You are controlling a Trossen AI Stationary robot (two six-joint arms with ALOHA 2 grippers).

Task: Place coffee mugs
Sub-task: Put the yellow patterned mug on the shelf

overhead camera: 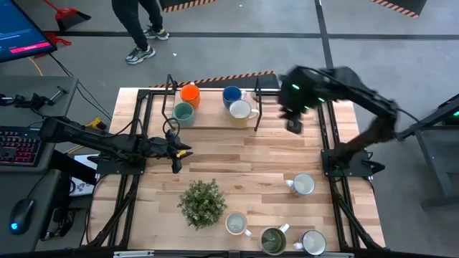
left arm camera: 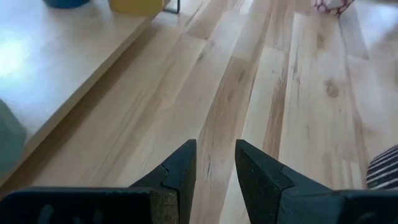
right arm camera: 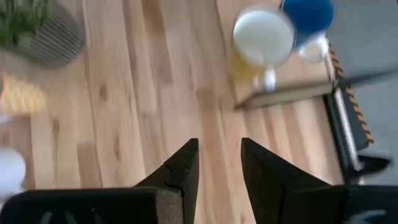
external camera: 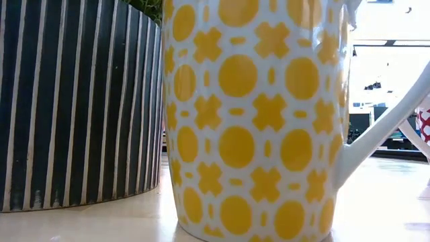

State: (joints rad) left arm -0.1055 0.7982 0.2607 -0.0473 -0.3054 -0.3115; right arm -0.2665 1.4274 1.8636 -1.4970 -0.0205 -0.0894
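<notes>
From above, four mugs stand on a raised shelf (overhead camera: 215,127) at the far side of the counter (overhead camera: 272,161): the orange mug (overhead camera: 189,93), the teal mug (overhead camera: 183,113), the blue mug (overhead camera: 232,94) and a cream mug (overhead camera: 240,110). Four more wait at the near side: a white mug (overhead camera: 303,185), another by the plant (overhead camera: 203,201) at (overhead camera: 236,224), an olive mug (overhead camera: 272,241) and the last white one (overhead camera: 313,243). The left gripper (overhead camera: 177,153) hangs low, just in front of the shelf, with the teal mug a little beyond it. The right gripper (overhead camera: 294,123) is high, beside the shelf end, the cream mug close to its side. I judge the shelf to be the goal, half filled.

In the low view, a yellow-patterned mug (external camera: 255,121) fills the picture, next to the striped plant pot (external camera: 74,101); no gripper shows.

In the left wrist view, the left gripper (left arm camera: 216,163) has its fingers a little apart and holds nothing; mostly bare wood lies ahead.

In the right wrist view, the right gripper (right arm camera: 220,163) is also slightly spread and empty, with the cream mug (right arm camera: 262,38) and the blue one (right arm camera: 309,14) ahead of it.
</notes>
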